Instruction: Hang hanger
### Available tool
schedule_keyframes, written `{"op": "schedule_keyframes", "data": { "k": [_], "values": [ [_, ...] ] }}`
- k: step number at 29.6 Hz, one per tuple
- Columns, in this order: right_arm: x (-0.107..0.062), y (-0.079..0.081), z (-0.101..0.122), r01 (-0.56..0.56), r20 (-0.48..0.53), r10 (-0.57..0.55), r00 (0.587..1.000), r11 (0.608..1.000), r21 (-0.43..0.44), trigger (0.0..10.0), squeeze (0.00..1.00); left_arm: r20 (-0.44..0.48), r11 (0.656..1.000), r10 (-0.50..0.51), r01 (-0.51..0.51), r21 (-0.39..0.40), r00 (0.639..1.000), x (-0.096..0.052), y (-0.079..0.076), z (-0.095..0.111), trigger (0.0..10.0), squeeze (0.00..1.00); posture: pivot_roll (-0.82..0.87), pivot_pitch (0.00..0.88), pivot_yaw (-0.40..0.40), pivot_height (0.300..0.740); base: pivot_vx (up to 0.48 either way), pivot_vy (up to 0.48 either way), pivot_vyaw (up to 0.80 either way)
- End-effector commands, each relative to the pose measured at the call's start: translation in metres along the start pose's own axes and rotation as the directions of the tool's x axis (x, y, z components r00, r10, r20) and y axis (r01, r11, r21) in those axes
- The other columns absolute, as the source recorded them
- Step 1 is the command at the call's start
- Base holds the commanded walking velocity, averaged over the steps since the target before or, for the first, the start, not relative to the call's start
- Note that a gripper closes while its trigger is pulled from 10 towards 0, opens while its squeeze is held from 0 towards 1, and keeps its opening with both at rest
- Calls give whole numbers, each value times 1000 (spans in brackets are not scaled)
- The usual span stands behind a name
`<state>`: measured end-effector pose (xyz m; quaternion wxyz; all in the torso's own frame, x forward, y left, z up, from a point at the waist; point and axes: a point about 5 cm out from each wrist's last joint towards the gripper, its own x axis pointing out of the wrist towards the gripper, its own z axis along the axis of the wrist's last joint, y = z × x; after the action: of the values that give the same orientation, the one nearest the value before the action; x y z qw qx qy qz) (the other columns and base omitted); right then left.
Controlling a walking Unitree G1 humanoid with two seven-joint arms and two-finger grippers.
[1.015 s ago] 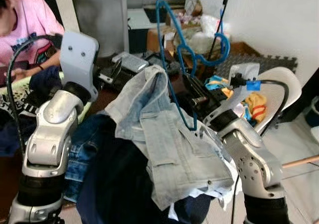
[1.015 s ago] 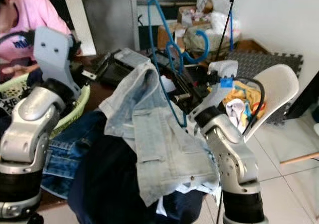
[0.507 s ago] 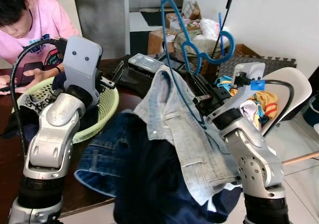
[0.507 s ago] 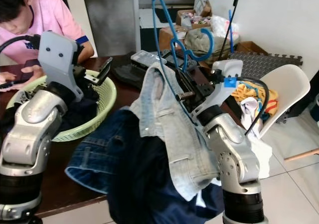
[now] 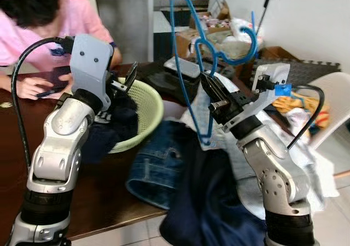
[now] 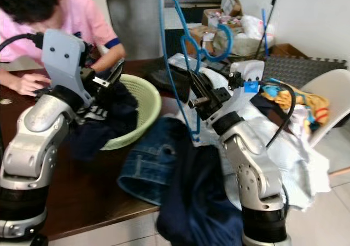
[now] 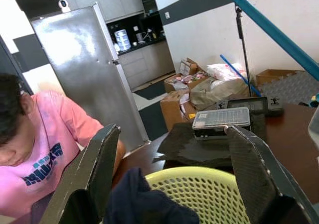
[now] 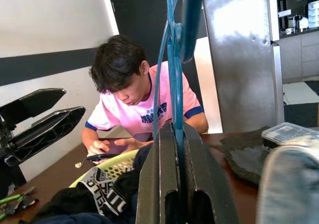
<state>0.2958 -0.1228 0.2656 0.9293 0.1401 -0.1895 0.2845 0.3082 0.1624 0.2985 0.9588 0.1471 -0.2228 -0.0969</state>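
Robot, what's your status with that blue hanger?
Right end effector shut on blue hanger, held upright. Left end effector open over green basket. Clothes piled below; person at table.

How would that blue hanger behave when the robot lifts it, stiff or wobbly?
The blue hanger looks like thin plastic-coated wire, so it is probably light and a bit springy rather than rigid. The right gripper pinches it low on one strand, with most of it standing above, so it may sway or pivot in the grip. Its smooth coating could let it slip.
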Motion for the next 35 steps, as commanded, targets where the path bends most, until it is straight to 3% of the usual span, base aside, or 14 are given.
{"op": "schedule_keyframes", "data": {
  "k": [1, 9, 26, 35],
  "values": [
    [0, 2, 5, -13, 13, 13, 1000, 1000, -5, 10000, 0, -1, 1000, -1, 1, -4, 1000, 1, -2, -1, 10000, 0, 65, 69, -40, 740, 0, 349, 0],
    [1, 6, 3, -32, -15, 31, 999, 999, -38, 10000, 0, -28, 999, 41, -41, -11, 999, 1, 3, -6, 10000, 0, 64, 69, -39, 740, 0, 0, 0],
    [1, 11, 0, -60, -30, 59, 998, 998, -31, 10000, 0, -49, 998, 63, -63, -3, 997, 2, 4, -11, 10000, 0, 66, 75, -41, 740, 0, -480, 0],
    [-1, 12, -2, -67, -46, 66, 997, 997, -36, 10000, 0, -71, 995, 96, -97, -15, 993, 2, 6, -20, 10000, 0, 64, 72, -38, 740, 0, 0, 0]
  ]
}}
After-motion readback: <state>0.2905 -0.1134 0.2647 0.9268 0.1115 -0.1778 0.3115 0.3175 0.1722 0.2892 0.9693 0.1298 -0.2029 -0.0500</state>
